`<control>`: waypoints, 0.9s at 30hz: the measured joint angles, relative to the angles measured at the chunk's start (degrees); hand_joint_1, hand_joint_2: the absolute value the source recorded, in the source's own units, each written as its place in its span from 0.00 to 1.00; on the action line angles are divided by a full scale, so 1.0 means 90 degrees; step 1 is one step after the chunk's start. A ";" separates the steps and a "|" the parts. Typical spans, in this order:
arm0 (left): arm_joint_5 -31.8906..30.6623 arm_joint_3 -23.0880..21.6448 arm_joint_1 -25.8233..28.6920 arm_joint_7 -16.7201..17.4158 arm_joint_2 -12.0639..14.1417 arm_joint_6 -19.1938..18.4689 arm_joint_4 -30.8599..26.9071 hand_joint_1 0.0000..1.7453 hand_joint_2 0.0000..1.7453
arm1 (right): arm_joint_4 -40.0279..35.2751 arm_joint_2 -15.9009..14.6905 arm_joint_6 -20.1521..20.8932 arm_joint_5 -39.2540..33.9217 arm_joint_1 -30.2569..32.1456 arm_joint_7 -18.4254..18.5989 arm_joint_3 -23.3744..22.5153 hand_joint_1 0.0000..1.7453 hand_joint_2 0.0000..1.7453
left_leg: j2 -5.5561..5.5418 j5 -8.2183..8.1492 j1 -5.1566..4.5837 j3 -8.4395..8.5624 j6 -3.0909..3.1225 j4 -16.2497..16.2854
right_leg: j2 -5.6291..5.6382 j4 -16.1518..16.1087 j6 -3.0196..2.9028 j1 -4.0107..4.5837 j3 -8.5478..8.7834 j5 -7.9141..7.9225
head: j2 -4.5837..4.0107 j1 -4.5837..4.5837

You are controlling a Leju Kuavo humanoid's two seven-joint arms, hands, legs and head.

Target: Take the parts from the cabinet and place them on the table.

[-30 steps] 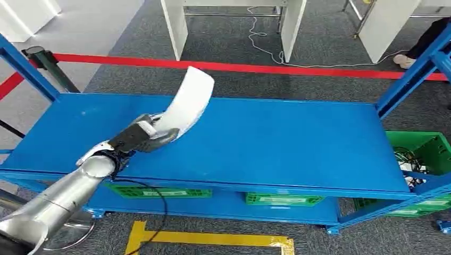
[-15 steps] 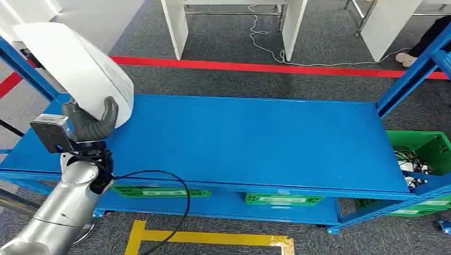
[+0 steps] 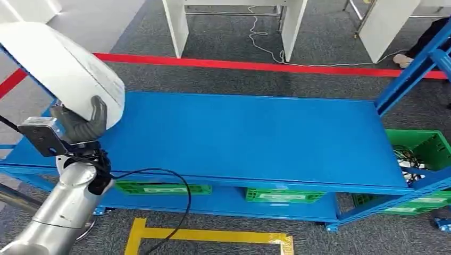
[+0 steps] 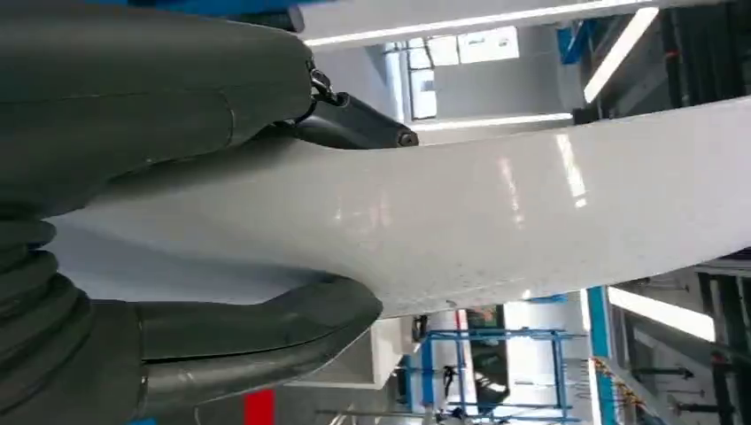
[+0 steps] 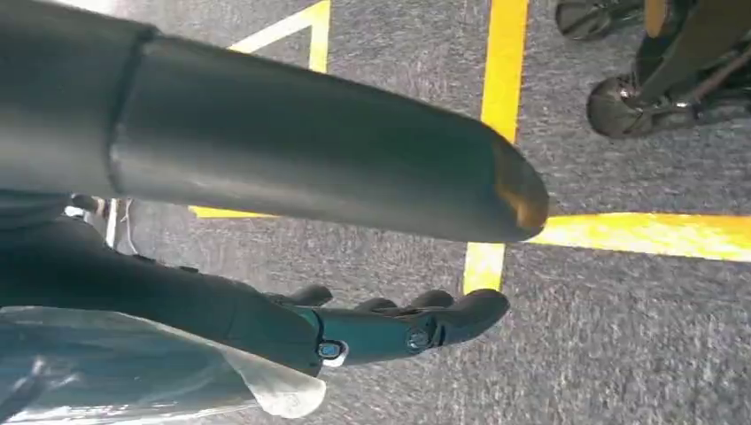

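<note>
White curved part (image 3: 64,71): large, smooth, glossy, held up high above the left end of the blue shelf (image 3: 250,138), not touching it. Gripped at its lower edge only by the left hand (image 3: 80,125), thumb on one face, dark fingers (image 4: 257,328) on the other. Long overhang beyond the grip, so could probably slip or turn in the hand during a quick swing. Could also strike the blue post (image 3: 21,69) just beside it.

Left arm bent, wrist raised, palm toward the part. Right hand (image 5: 381,328) hanging over the carpet, fingers loosely apart, holding nothing.
</note>
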 joint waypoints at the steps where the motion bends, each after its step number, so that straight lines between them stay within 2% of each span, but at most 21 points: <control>1: 0.0005 0.0000 -0.0004 0.0000 0.0010 0.0005 0.0000 1.00 1.00 | 0.0000 0.0000 -0.0010 0.0000 0.0004 0.0007 0.0000 0.00 0.00 | 0.0008 0.0076 0.0034 -0.0004 0.0061 -0.0077 | 0.0003 -0.0008 0.0043 0.0006 -0.0024 0.0002 | 0.0000 -0.0003; 2: 0.0029 0.0000 -0.0016 -0.0005 0.0017 0.0019 0.0000 1.00 1.00 | 0.0000 0.0000 -0.0022 0.0000 0.0004 0.0012 -0.0005 0.00 0.00 | 0.0040 0.0132 0.0051 -0.0028 0.0092 -0.0108 | 0.0006 0.0055 0.0058 -0.0002 -0.0075 -0.0151 | 0.0000 0.0005; 3: 0.0053 0.0002 -0.0033 -0.0010 0.0022 0.0029 0.0000 1.00 1.00 | 0.0002 0.0000 -0.0034 0.0000 0.0004 0.0027 -0.0010 0.00 0.00 | 0.0044 0.0175 0.0052 -0.0088 0.0148 -0.0107 | 0.0005 0.0362 0.0073 0.0004 -0.0207 -0.0489 | 0.0000 0.0019; 5: 0.0063 0.0002 -0.0033 -0.0012 0.0039 0.0058 0.0000 1.00 1.00 | 0.0010 0.0000 -0.0046 0.0002 0.0000 0.0029 -0.0017 0.00 0.00 | 0.0051 0.0260 0.0028 -0.0210 0.0177 -0.0101 | 0.0005 0.1322 0.0094 0.0003 -0.0520 -0.1075 | 0.0000 0.0017; 6: 0.0073 0.0002 -0.0033 -0.0012 0.0046 0.0063 0.0000 1.00 1.00 | 0.0012 0.0000 -0.0054 0.0000 -0.0001 0.0039 -0.0017 0.00 0.00 | 0.0053 0.0314 0.0013 -0.0286 0.0181 -0.0095 | 0.0003 0.1750 0.0101 0.0004 -0.0639 -0.1244 | 0.0000 0.0027; 7: 0.0073 0.0002 -0.0031 -0.0012 0.0058 0.0075 0.0000 1.00 1.00 | 0.0015 0.0000 -0.0056 0.0000 -0.0001 0.0046 -0.0017 0.00 0.00 | 0.0053 0.0363 0.0002 -0.0354 0.0180 -0.0088 | 0.0005 0.1901 0.0097 0.0008 -0.0631 -0.1232 | 0.0000 0.0022; 8: 0.0080 0.0000 -0.0031 -0.0012 0.0075 0.0085 0.0000 1.00 1.00 | 0.0017 0.0000 -0.0056 0.0002 -0.0001 0.0046 -0.0017 0.00 0.00 | 0.0052 0.0413 -0.0007 -0.0420 0.0176 -0.0082 | 0.0004 0.1765 0.0083 0.0010 -0.0478 -0.1072 | 0.0000 0.0027; 10: 0.0102 0.0002 -0.0032 -0.0012 0.0095 0.0095 0.0000 1.00 1.00 | 0.0017 -0.0002 -0.0061 0.0000 -0.0007 0.0046 -0.0017 0.00 0.00 | 0.0048 0.0499 -0.0019 -0.0526 0.0154 -0.0067 | 0.0004 0.0826 0.0037 0.0012 0.0192 -0.0611 | 0.0000 0.0022; 11: 0.0102 0.0002 -0.0033 -0.0019 0.0102 0.0095 -0.0002 1.00 1.00 | 0.0017 -0.0002 -0.0063 0.0002 -0.0014 0.0046 -0.0017 0.00 0.00 | 0.0047 0.0535 -0.0020 -0.0562 0.0129 -0.0044 | 0.0003 0.0242 0.0004 0.0018 0.0576 -0.0564 | 0.0000 0.0027; 12: 0.0102 0.0005 -0.0035 -0.0027 0.0119 0.0097 -0.0015 1.00 1.00 | 0.0017 -0.0005 -0.0063 0.0000 -0.0025 0.0046 -0.0015 0.00 0.00 | 0.0048 0.0571 -0.0044 -0.0604 0.0086 -0.0034 | 0.0008 -0.0100 -0.0001 0.0057 0.0846 -0.0730 | 0.0000 0.0024; 14: 0.0100 0.0005 -0.0043 -0.0029 0.0136 0.0100 -0.0015 1.00 1.00 | 0.0024 -0.0005 -0.0080 0.0000 -0.0022 0.0044 -0.0015 0.00 0.00 | 0.0053 0.0665 -0.0029 -0.0623 0.0023 -0.0031 | 0.0020 -0.0145 -0.0030 0.0073 0.0721 -0.0689 | 0.0000 0.0024; 16: 0.0102 0.0005 -0.0042 -0.0029 0.0148 0.0100 -0.0015 1.00 1.00 | 0.0027 -0.0007 -0.0088 0.0002 -0.0017 0.0046 -0.0015 0.00 0.00 | 0.0047 0.0753 -0.0026 -0.0627 -0.0050 -0.0064 | 0.0013 -0.0153 -0.0136 0.0078 0.0665 -0.0606 | 0.0000 0.0014; 17: 0.0102 0.0007 -0.0041 -0.0029 0.0192 0.0100 -0.0015 1.00 1.00 | 0.0034 -0.0007 -0.0095 0.0002 -0.0011 0.0046 -0.0015 0.00 0.00 | 0.0019 0.0658 -0.0001 -0.0662 -0.0085 -0.0019 | -0.0038 -0.0191 -0.0208 0.0034 0.0636 -0.0514 | 0.0000 0.0036; 18: 0.0107 0.0010 -0.0047 -0.0029 0.0211 0.0100 -0.0015 1.00 1.00 | 0.0034 -0.0007 -0.0095 0.0000 -0.0023 0.0044 -0.0015 0.00 0.00 | 0.0016 0.0305 0.0000 -0.0734 -0.0133 0.0168 | -0.0031 -0.0191 -0.0257 0.0034 0.0618 -0.0450 | 0.0000 0.0007; 20: 0.0109 0.0007 -0.0047 -0.0029 0.0240 0.0100 -0.0015 1.00 1.00 | 0.0041 -0.0007 -0.0092 0.0002 -0.0026 0.0044 -0.0015 0.00 0.00 | 0.0016 -0.0486 0.0050 -0.0908 -0.0212 0.1042 | -0.0035 -0.0182 -0.0290 0.0036 0.0454 -0.0302 | 0.0000 -0.0012; 21: 0.0109 0.0007 -0.0046 -0.0029 0.0245 0.0100 -0.0015 1.00 1.00 | 0.0053 -0.0007 -0.0092 0.0002 -0.0025 0.0044 -0.0015 0.00 0.00 | 0.0017 -0.0703 0.0063 -0.0974 -0.0238 0.1484 | -0.0035 -0.0171 -0.0289 0.0037 0.0361 -0.0239 | 0.0000 -0.0025; 22: 0.0112 0.0010 -0.0045 -0.0029 0.0260 0.0104 -0.0015 1.00 1.00 | 0.0061 -0.0007 -0.0095 0.0002 -0.0025 0.0044 -0.0015 0.00 0.00 | 0.0017 -0.0747 0.0075 -0.0982 -0.0255 0.1773 | -0.0035 -0.0152 -0.0283 0.0036 0.0268 -0.0176 | 0.0000 -0.0022; 23: 0.0112 0.0010 -0.0044 -0.0029 0.0272 0.0107 -0.0015 1.00 1.00 | 0.0063 -0.0007 -0.0095 0.0002 -0.0025 0.0044 -0.0015 0.00 0.00 | 0.0017 -0.0626 0.0089 -0.0873 -0.0261 0.1798 | -0.0035 -0.0131 -0.0278 0.0036 0.0160 -0.0120 | 0.0000 -0.0022; 24: 0.0112 0.0010 -0.0045 -0.0029 0.0287 0.0112 -0.0015 1.00 1.00 | 0.0068 -0.0007 -0.0095 0.0002 -0.0025 0.0044 -0.0015 0.00 0.00 | 0.0018 -0.0406 0.0097 -0.0650 -0.0252 0.1554 | -0.0034 -0.0109 -0.0262 0.0036 0.0071 -0.0075 | 0.0000 -0.0024; 26: 0.0112 0.0010 -0.0054 -0.0029 0.0291 0.0114 -0.0015 1.00 1.00 | 0.0085 -0.0010 -0.0095 0.0002 -0.0025 0.0044 -0.0015 0.00 0.00 | 0.0016 -0.0063 0.0091 0.0052 -0.0195 0.0555 | -0.0028 -0.0076 -0.0218 0.0037 -0.0050 0.0012 | 0.0000 -0.0024; 27: 0.0112 0.0010 -0.0067 -0.0029 0.0301 0.0114 -0.0019 1.00 1.00 | 0.0097 -0.0010 -0.0095 0.0002 -0.0025 0.0044 -0.0012 0.00 0.00 | 0.0010 -0.0222 0.0074 0.0366 -0.0149 0.0028 | -0.0029 -0.0071 -0.0182 0.0045 -0.0085 0.0057 | 0.0000 -0.0022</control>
